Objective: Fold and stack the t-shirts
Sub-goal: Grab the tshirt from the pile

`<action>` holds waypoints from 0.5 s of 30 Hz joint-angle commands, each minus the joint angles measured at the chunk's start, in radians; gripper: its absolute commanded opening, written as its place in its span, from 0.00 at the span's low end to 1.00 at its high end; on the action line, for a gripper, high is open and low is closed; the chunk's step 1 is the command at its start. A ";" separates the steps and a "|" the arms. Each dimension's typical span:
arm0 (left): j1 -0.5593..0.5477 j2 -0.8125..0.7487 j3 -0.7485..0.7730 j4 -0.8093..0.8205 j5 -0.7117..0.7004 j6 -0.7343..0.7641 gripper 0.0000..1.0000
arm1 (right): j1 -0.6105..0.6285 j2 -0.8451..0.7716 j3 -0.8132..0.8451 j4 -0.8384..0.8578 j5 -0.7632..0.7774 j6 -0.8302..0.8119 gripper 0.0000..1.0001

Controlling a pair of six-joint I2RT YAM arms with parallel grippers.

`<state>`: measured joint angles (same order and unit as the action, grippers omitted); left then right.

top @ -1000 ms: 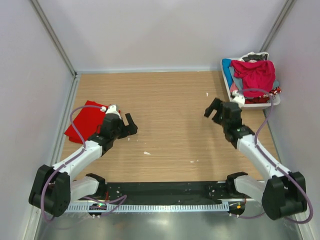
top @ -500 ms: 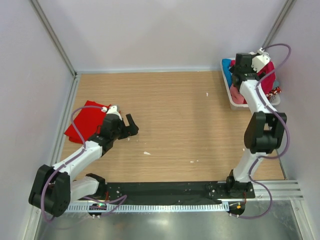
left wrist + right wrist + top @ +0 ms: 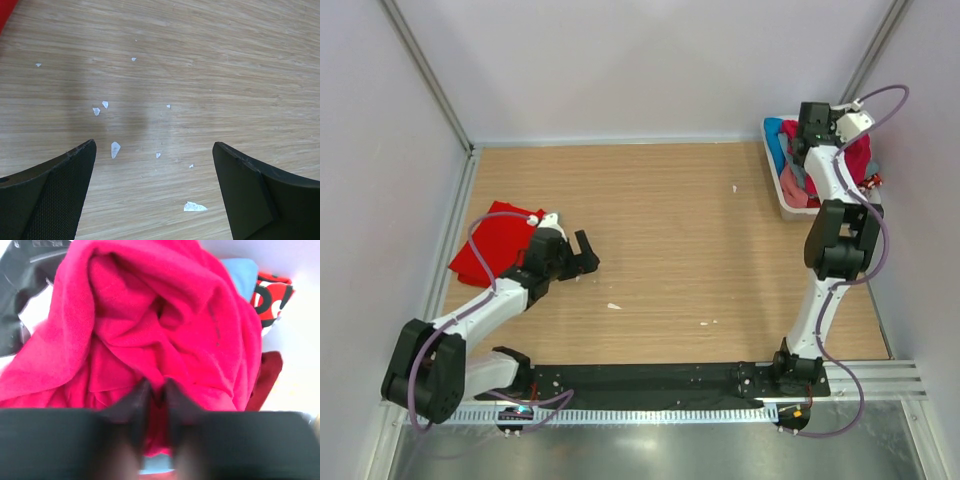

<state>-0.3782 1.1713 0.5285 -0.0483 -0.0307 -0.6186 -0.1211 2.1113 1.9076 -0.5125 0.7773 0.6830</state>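
Observation:
A scarlet red t-shirt (image 3: 488, 240) lies flat on the left of the wooden table; its corner (image 3: 4, 11) shows in the left wrist view. My left gripper (image 3: 582, 252) hovers just right of it, over bare wood, with its jaws wide apart (image 3: 155, 167) and nothing between them. A crimson t-shirt (image 3: 150, 325) lies bunched on top of the pile in the white basket (image 3: 783, 200) at the back right. My right gripper (image 3: 157, 390) reaches into that pile, fingers pinched on a fold of the crimson cloth. In the top view the right arm hides most of that shirt (image 3: 858, 158).
The basket also holds blue cloth (image 3: 241, 271), a red, black and white printed piece (image 3: 270, 294) and a dark red piece (image 3: 265, 374). Small white paper scraps (image 3: 115, 149) dot the wood under the left gripper. Walls close in on three sides of the table.
My right arm swung from the middle of the table up to the basket and its jaws closed on the crimson t-shirt. The left arm barely moved.

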 commanded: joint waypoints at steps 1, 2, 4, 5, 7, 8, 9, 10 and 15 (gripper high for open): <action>-0.002 0.028 0.021 0.036 0.020 0.006 1.00 | 0.034 -0.181 -0.135 0.153 0.120 0.012 0.09; -0.002 0.028 0.022 0.033 0.021 0.007 1.00 | 0.053 -0.230 -0.177 0.220 0.125 -0.025 0.07; -0.002 0.028 0.022 0.034 0.020 0.002 1.00 | 0.078 -0.330 -0.228 0.328 0.123 -0.103 0.01; -0.002 0.028 0.024 0.036 0.023 0.003 1.00 | 0.090 -0.356 -0.232 0.338 0.134 -0.120 0.01; -0.004 0.031 0.027 0.036 0.023 0.005 1.00 | 0.155 -0.443 -0.261 0.383 0.138 -0.200 0.01; -0.004 0.030 0.027 0.034 0.022 0.008 1.00 | 0.184 -0.474 -0.275 0.402 0.135 -0.230 0.01; -0.004 0.027 0.025 0.036 0.022 0.008 1.00 | 0.251 -0.511 -0.294 0.463 0.123 -0.278 0.01; -0.005 0.022 0.024 0.038 0.022 0.010 1.00 | 0.288 -0.574 -0.327 0.492 0.020 -0.362 0.01; -0.004 -0.015 0.011 0.041 0.006 0.020 1.00 | 0.469 -0.753 -0.363 0.470 -0.395 -0.412 0.01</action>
<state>-0.3786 1.1942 0.5289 -0.0490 -0.0219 -0.6186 0.2924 1.4639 1.5600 -0.1223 0.6464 0.3553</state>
